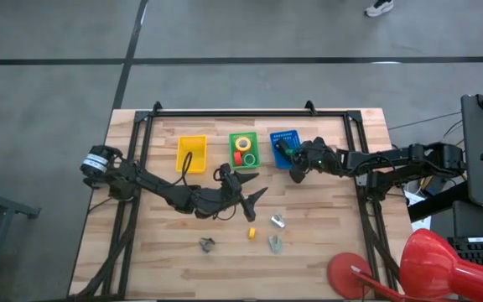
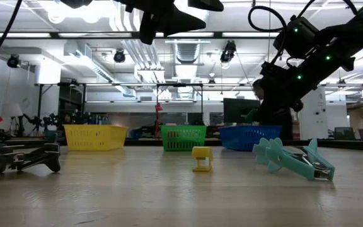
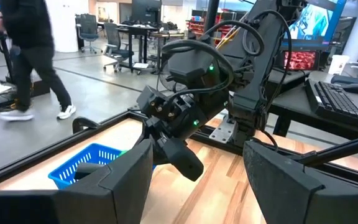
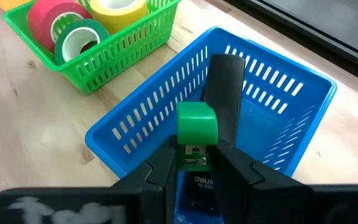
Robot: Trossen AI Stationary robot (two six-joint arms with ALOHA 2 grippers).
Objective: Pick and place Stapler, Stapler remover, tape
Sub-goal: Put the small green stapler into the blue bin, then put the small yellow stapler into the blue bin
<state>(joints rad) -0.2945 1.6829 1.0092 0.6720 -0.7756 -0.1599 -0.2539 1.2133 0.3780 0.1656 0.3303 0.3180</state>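
Observation:
Above the blue basket (image 4: 135, 134), my right gripper (image 4: 197, 167) is shut on a small green-topped stapler (image 4: 197, 127). A dark stapler (image 4: 225, 87) leans inside the same basket, its upper end at the rim. The green basket (image 1: 244, 159) holds red (image 4: 58, 15), green (image 4: 79, 38) and yellow (image 4: 120, 9) tape rolls. A dark staple remover (image 1: 207, 244) and two pale ones (image 1: 277, 221) (image 1: 274, 243) lie on the table's near part. My left gripper (image 1: 254, 195) hovers open above mid-table, holding nothing. My right gripper pinches the green-topped stapler by its two sides, just under the green top (image 4: 197, 155), between its two fingers. The fingers slant down from the table's right side. The stapler stands with its green end up, over the blue basket. The fingers hide its lower part.
A yellow basket (image 1: 191, 153) stands left of the green one. A small yellow piece (image 1: 251, 233) lies between the removers. A black frame (image 1: 250, 112) runs along the table's far edge and sides. A person walks in the room beyond.

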